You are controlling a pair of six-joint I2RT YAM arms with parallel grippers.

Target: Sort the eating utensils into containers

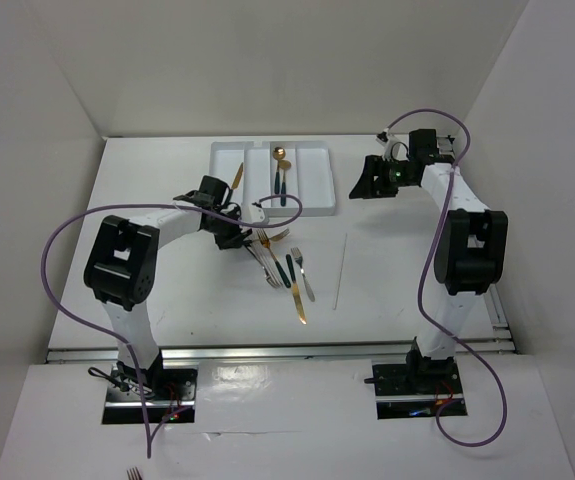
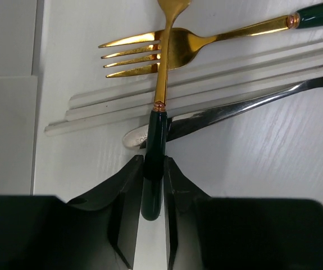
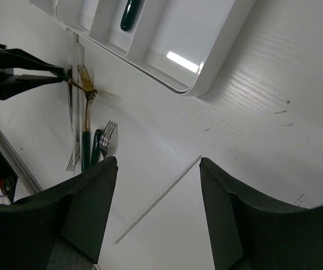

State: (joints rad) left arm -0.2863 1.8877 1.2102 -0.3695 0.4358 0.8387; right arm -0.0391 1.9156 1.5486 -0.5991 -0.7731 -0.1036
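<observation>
My left gripper (image 2: 154,164) is shut on the dark teal handle of a gold utensil (image 2: 160,84), which lies on the table pointing away from me. In the top view this gripper (image 1: 235,236) sits at the left end of the utensil pile (image 1: 279,262). A gold fork (image 2: 150,53) crosses under the held shaft, beside pale sticks (image 2: 217,79) and a silver utensil (image 2: 234,109). The white tray (image 1: 319,200) holds a gold spoon with a teal handle (image 1: 281,172) and a gold piece (image 1: 237,177). My right gripper (image 3: 158,163) hangs open and empty above a lone pale stick (image 3: 158,197).
The tray's near corner (image 3: 195,84) lies just left of the right gripper. A silver fork (image 3: 108,135) and a teal-handled gold fork (image 3: 86,112) lie to its left. White walls enclose the table on three sides. A purple cable (image 1: 52,270) loops beside the left arm.
</observation>
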